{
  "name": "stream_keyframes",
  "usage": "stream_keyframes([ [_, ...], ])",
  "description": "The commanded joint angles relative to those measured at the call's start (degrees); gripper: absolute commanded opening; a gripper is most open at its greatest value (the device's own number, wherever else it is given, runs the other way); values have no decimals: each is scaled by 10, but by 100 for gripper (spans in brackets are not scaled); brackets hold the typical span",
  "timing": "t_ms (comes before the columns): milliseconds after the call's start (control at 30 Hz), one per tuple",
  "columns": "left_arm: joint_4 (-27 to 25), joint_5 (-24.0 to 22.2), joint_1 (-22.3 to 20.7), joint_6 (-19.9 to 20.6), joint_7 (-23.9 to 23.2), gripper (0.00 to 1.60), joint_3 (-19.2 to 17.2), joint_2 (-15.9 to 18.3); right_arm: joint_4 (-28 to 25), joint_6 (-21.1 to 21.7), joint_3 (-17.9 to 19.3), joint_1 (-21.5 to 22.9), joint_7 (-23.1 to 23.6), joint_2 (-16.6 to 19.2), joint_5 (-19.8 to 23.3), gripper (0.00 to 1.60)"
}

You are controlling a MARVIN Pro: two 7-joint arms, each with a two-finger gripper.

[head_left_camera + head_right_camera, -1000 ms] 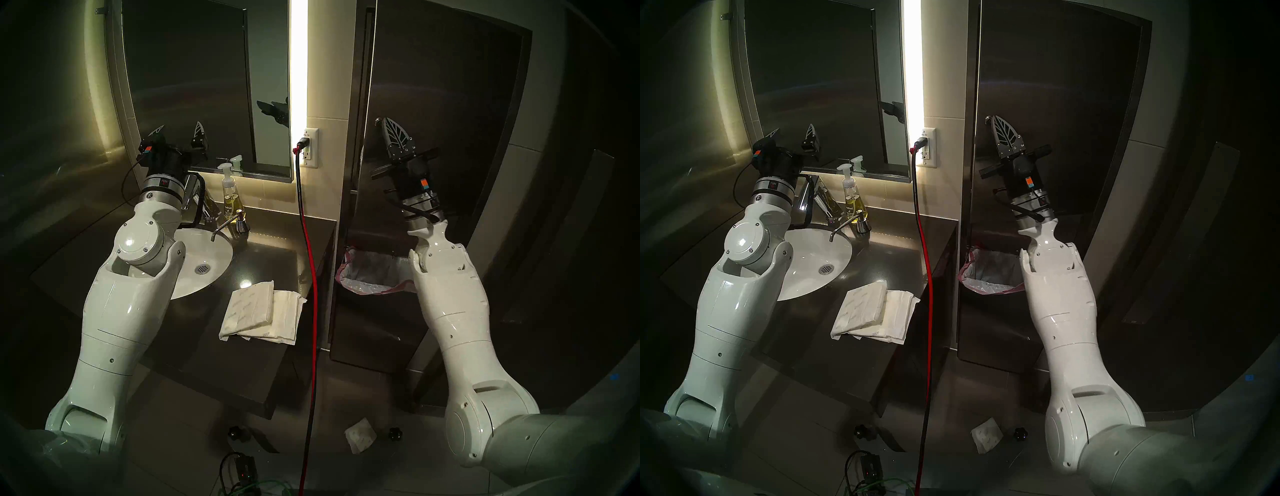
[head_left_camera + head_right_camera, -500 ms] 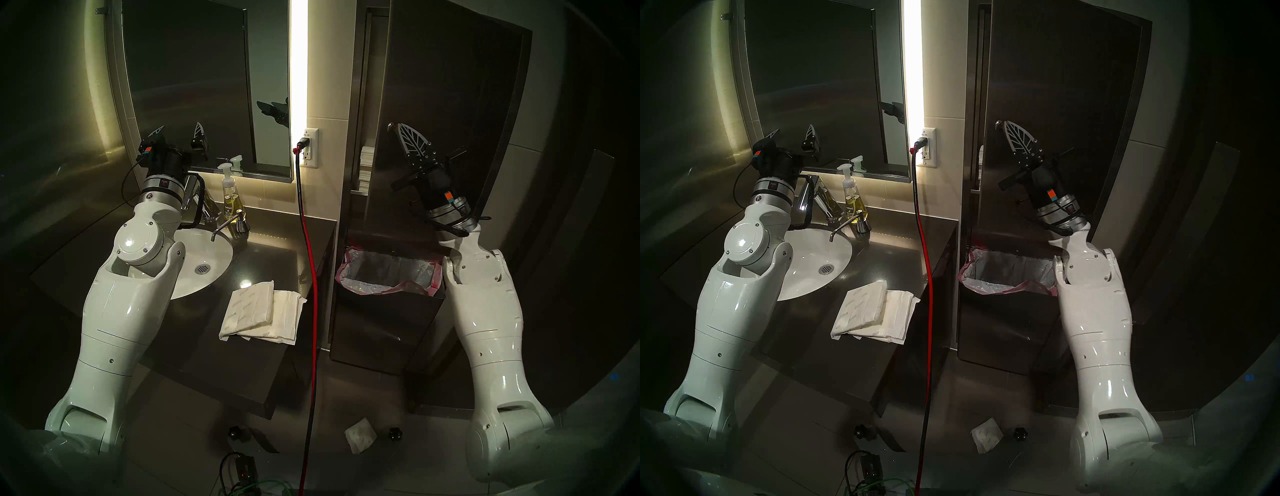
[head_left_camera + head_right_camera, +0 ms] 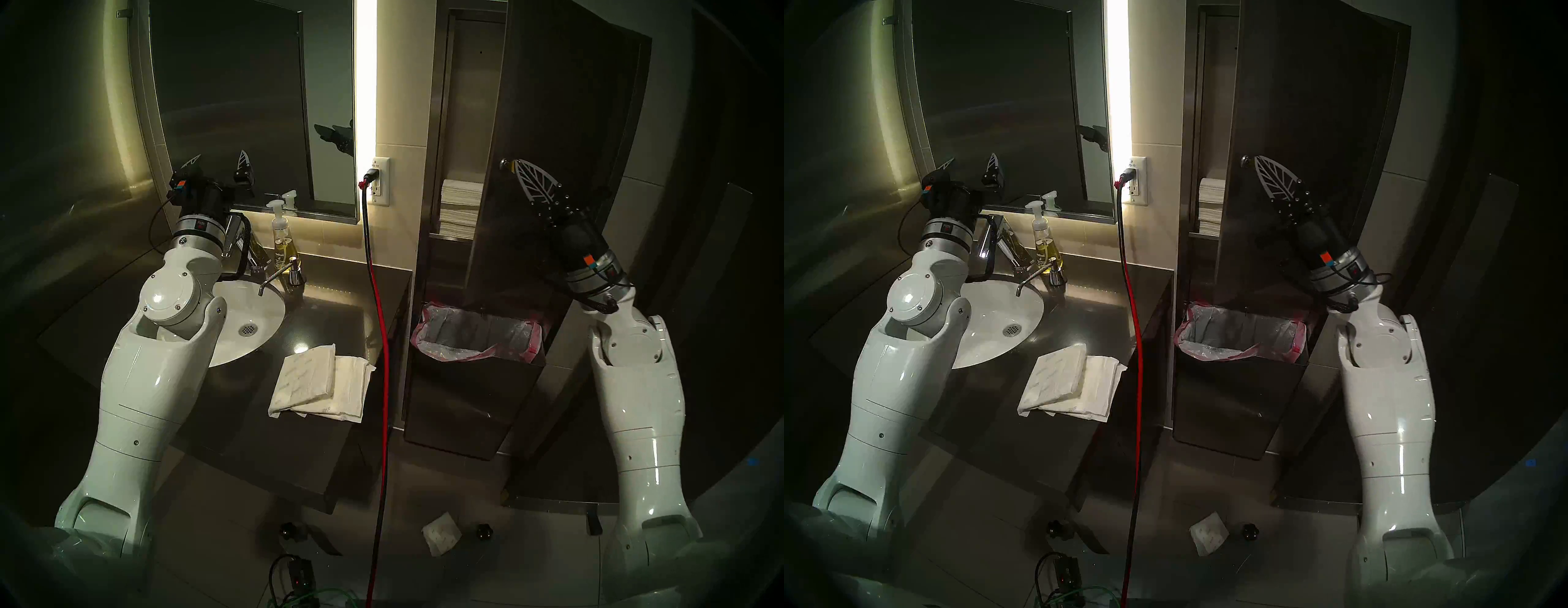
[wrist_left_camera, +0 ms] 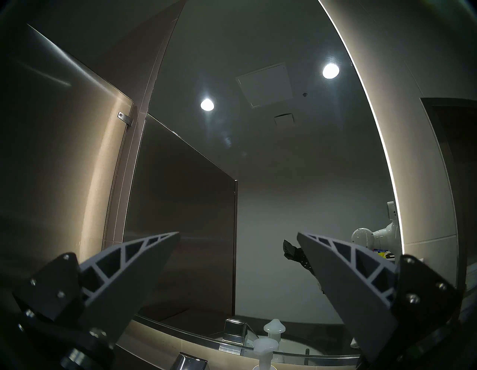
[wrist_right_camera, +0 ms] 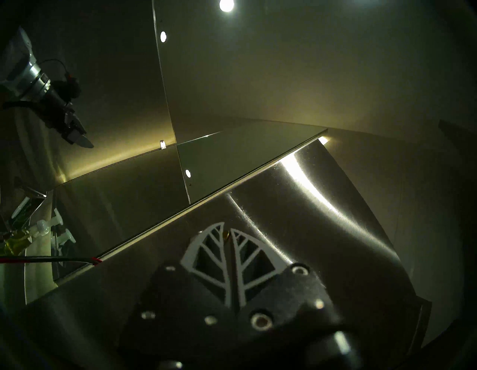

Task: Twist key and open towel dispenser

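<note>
mid door-swing: right pincer (image 3: 515, 166) pinched shut on the key (image 3: 504, 164), towel dispenser (image 3: 547, 140) door ajar; next, widening steadily. left pincer (image 3: 220, 158) agape, empty.

The towel dispenser (image 3: 555, 106) — a tall brushed-steel wall cabinet — is seen with its long door panel swung out to the right, so that a stack of white folded towels (image 3: 460, 208) is exposed on an inner shelf. Below, a bin section lined with a pink-edged bag (image 3: 475, 335) is seen. The key (image 3: 504, 163) — small and brass-yellow — is seated in the round lock near the door's free edge.
</note>
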Motion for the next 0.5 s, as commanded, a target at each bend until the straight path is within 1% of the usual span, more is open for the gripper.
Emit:
stream_keyframes([
  [0,-5,0,-7,-2,-1,160,0,-1,-21,22,85,-28,-43,43,29,0],
  [67,-5,0,-7,-2,-1,160,0,-1,-29,20,85,-38,-44,47,32,0],
  [100,-5,0,-7,-2,-1,160,0,-1,-35,20,100,-46,-43,47,33,0],
  [133,-5,0,-7,-2,-1,160,0,0,-38,19,94,-50,-44,50,35,0],
  [167,-6,0,-7,-2,-1,160,0,0,-44,18,102,-59,-44,52,36,0],
  [200,-6,0,-7,-2,-1,160,0,0,-44,18,102,-59,-44,52,36,0],
  [300,-6,0,-7,-2,-1,160,0,0,-61,15,129,-86,-44,55,42,0],
  [400,-6,0,-7,-2,-1,160,0,0,-69,13,140,-99,-44,56,46,0],
  [433,-6,0,-7,-2,-1,160,0,0,-75,12,149,-107,-45,55,49,0],
  [467,-6,0,-7,-2,0,160,1,0,-82,21,200,-124,-53,46,58,0],
])
